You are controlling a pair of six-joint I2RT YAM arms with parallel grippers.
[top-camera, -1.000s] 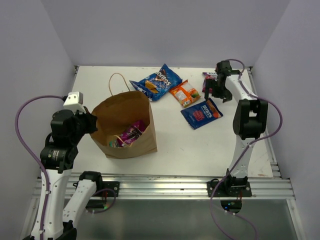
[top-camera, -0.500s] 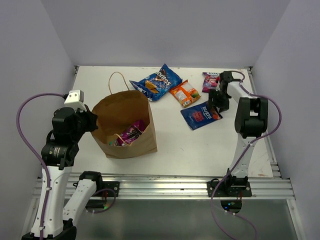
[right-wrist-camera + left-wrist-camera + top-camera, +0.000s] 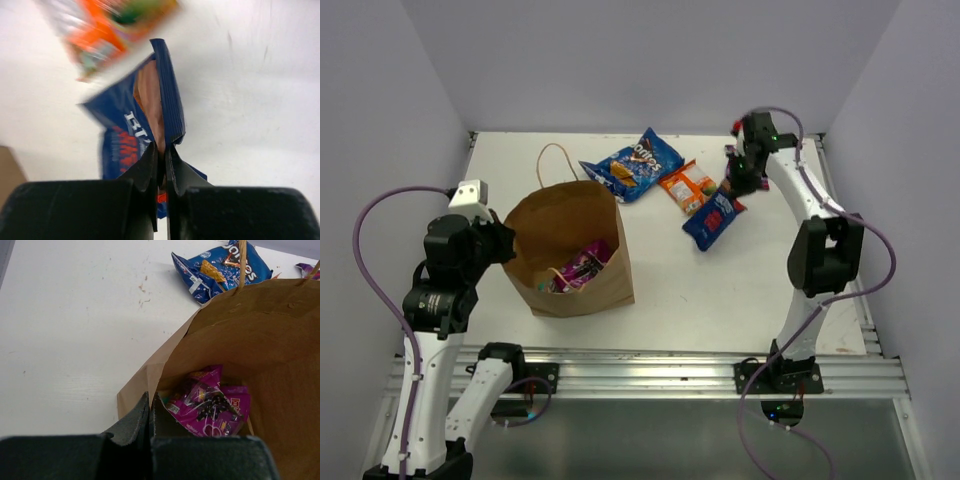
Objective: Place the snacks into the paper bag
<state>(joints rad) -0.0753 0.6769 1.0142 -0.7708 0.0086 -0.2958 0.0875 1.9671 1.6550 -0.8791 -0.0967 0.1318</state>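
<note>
The brown paper bag [image 3: 570, 240] stands open at the left, and my left gripper [image 3: 508, 246] is shut on its near rim [image 3: 150, 399]. A pink-magenta packet [image 3: 210, 405] lies inside the bag [image 3: 270, 340]. My right gripper [image 3: 734, 182] is shut on the edge of the dark blue packet with the red label [image 3: 714, 221], which hangs tilted off the table. In the right wrist view the jaws [image 3: 162, 152] pinch that packet [image 3: 120, 135] by its top seam. The blue chip bag [image 3: 632, 164] and the orange packet [image 3: 687, 187] lie on the table behind it. A purple packet [image 3: 731, 152] is mostly hidden by the right arm.
White walls close in the table [image 3: 720, 290] at the back and both sides. The bag's far handle [image 3: 557, 158] loops onto the table beside the blue chip bag [image 3: 220, 265]. The orange packet [image 3: 110, 25] lies just beyond the held packet.
My right gripper came down from beside the purple packet, shut on the dark blue packet and lifted it up and left. The left arm and the bag have stayed put.
</note>
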